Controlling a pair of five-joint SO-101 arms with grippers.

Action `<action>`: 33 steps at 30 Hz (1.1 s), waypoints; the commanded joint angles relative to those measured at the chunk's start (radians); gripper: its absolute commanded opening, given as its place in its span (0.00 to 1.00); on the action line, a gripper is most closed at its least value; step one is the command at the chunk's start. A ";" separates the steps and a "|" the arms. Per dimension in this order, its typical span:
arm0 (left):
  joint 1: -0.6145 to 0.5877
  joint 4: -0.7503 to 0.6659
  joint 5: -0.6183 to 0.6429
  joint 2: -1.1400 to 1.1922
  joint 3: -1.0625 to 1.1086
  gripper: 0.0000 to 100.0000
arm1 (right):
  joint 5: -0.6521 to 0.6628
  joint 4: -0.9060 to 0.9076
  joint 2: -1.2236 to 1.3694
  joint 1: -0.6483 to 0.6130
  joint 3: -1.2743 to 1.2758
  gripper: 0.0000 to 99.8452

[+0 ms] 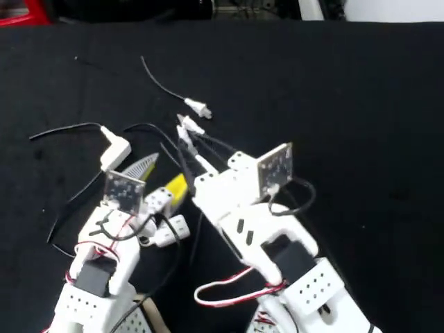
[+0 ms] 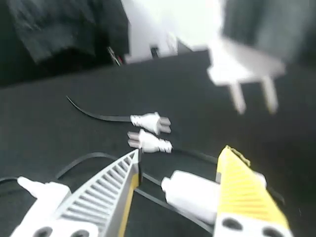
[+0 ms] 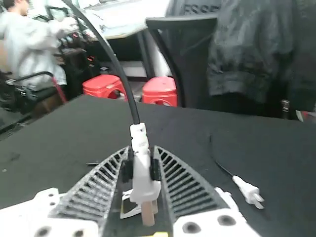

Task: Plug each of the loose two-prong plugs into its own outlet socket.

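Jaws of the right gripper (image 3: 141, 154) are squeezed tight on a white plug (image 3: 141, 173). Its black cord (image 3: 113, 64) goes up from it. The right wrist view shows this grip best. On the left gripper (image 2: 180, 153) the jaws are partly open over the black table (image 2: 59, 128). A white block (image 2: 190, 195) on a cord lies on the table beyond them. The left wrist view also shows a loose plug (image 2: 150, 122) with a second plug (image 2: 148, 142) just beside it. From the high view, a white socket (image 1: 114, 149) lies near the left arm, apart from those plugs.
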 commanded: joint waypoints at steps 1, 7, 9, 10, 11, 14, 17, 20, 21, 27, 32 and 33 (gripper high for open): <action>-0.027 -0.031 0.097 -0.009 -0.033 0.25 | 0.012 0.000 -0.013 -0.064 0.016 0.01; -0.087 -0.029 0.158 -0.009 -0.062 0.25 | 0.014 0.000 -0.013 -0.081 0.024 0.01; -0.090 -0.029 0.178 -0.009 -0.064 0.25 | 0.014 0.000 -0.013 -0.081 0.024 0.01; -0.090 -0.029 0.190 -0.009 -0.065 0.25 | 0.014 0.000 -0.013 -0.081 0.025 0.01; -0.084 -0.020 0.203 -0.009 -0.073 0.25 | 0.014 0.000 -0.013 -0.080 0.025 0.01; -0.070 0.117 0.209 -0.008 -0.131 0.25 | 0.015 0.002 -0.016 -0.075 0.025 0.01; -0.067 0.224 0.204 -0.009 -0.180 0.25 | 0.015 0.006 -0.021 -0.077 0.027 0.01; -0.059 0.261 0.190 -0.009 -0.183 0.25 | 0.021 0.005 -0.022 -0.075 0.027 0.01; -0.053 0.275 0.166 -0.009 -0.183 0.25 | 0.032 0.006 -0.022 -0.075 0.027 0.01; 0.073 0.358 0.025 -0.020 -0.209 0.24 | 0.034 0.006 -0.022 -0.083 0.053 0.01; 0.044 0.356 0.068 -0.025 -0.220 0.23 | 0.032 0.008 -0.022 -0.084 0.053 0.01; 0.027 0.354 0.078 -0.025 -0.220 0.23 | 0.032 0.015 -0.022 -0.091 0.051 0.01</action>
